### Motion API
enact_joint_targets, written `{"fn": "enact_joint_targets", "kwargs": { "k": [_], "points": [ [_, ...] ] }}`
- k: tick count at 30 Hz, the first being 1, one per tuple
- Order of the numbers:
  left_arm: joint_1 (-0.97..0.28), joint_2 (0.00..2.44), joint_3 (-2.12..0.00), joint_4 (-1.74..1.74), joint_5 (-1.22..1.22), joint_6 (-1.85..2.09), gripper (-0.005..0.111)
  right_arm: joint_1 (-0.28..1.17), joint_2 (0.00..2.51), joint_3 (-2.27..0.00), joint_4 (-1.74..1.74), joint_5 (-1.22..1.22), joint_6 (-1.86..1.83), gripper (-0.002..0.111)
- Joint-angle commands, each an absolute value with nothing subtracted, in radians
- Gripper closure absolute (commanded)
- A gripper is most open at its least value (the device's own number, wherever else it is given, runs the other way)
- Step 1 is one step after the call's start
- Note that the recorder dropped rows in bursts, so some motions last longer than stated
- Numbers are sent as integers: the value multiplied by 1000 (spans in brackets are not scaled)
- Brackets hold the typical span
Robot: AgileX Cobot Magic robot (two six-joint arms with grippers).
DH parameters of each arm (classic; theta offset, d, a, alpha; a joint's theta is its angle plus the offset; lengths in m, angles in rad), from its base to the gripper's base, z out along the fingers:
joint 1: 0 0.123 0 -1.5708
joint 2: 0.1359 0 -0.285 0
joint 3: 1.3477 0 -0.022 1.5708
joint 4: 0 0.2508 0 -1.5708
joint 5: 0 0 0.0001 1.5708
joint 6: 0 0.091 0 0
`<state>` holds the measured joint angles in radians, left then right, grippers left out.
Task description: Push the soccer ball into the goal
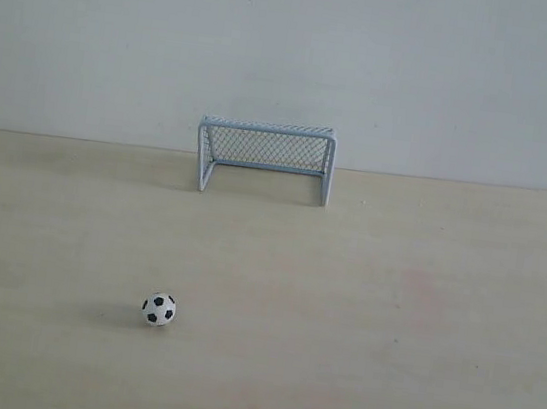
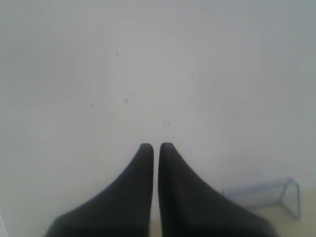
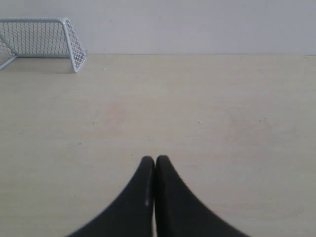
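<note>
Nearest, the soccer ball (image 1: 159, 308) looks light and roll-prone, best nudged on its near-left side by the left hand (image 2: 156, 146) or right hand (image 3: 155, 159), both pressed together.

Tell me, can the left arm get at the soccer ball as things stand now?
Probably yes. The soccer ball lies alone on the table, on the left arm's side, far from the goal; nothing blocks it. The left gripper, shut, faces the wall.

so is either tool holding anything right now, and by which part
Nothing is held. The left tool and the right tool are both shut on nothing; the soccer ball sits free on the table.
</note>
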<state>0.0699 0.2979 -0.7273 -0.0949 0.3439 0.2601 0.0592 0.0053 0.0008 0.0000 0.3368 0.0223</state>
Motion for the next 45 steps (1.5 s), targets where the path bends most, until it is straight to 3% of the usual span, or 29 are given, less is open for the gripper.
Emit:
{"fn": "enact_joint_targets", "kwargs": {
  "k": [1,17,30,37,45],
  "points": [
    [72,453,-804,-89,513,268,102,62,0,0,0,333,21,108],
    [72,509,-804,-89,451,268,102,62,0,0,0,333,21,108],
    [70,669,-804,-89,0,484,102,62,0,0,0,333,21,108],
    [70,833,-804,-89,95,609,102,62,0,0,0,333,21,108],
    [70,981,-804,-96,433,782,102,62,0,0,0,333,21,108]
  ]
}}
